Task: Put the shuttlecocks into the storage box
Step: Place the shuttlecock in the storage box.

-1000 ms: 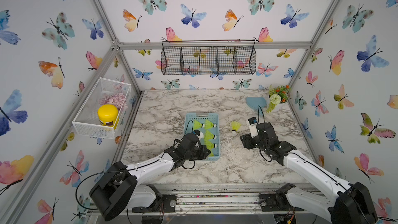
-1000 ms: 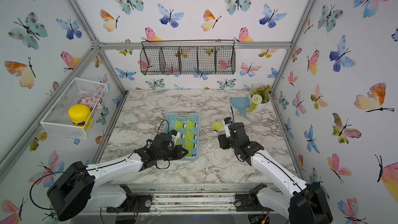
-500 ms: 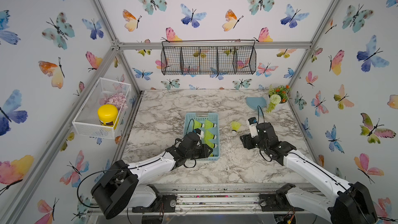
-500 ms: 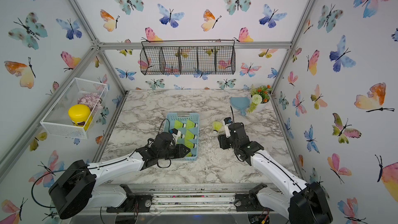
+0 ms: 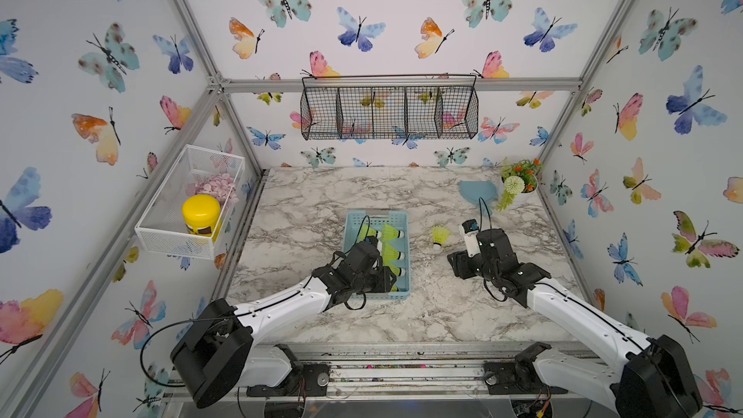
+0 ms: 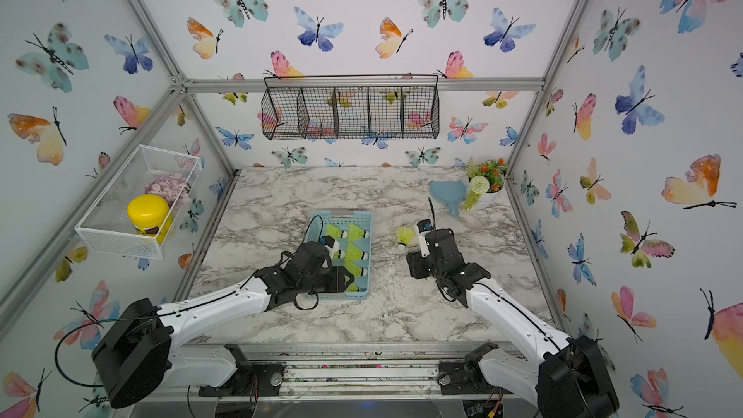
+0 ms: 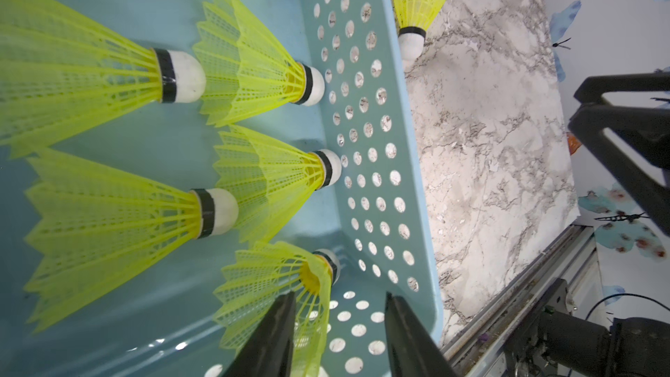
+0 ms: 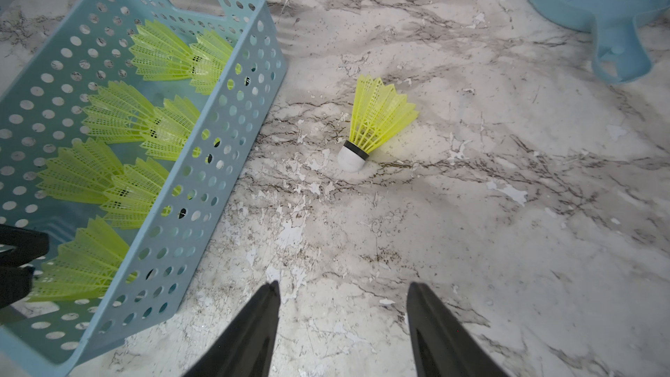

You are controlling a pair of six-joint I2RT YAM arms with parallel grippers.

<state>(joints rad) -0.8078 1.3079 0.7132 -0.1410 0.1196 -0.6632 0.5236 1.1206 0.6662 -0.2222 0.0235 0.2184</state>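
- Butterfly-papered walls around a marble table [image 5: 305,203].
- My left end effector [image 7: 339,295] stands parted inside the storage box [image 7: 366,139], one shuttlecock [image 7: 275,284] loose between the jaws: placing, I judge.
- Last shuttlecock [image 8: 377,121] lies on the table, beside the box.
- My right end effector [image 8: 344,288] is wide and empty; next: reach, pinch its skirt, carry over.

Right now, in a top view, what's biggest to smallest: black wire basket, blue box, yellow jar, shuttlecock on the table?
black wire basket
blue box
yellow jar
shuttlecock on the table
Basket and jar sit higher, maybe nearer; real sizes unsure.
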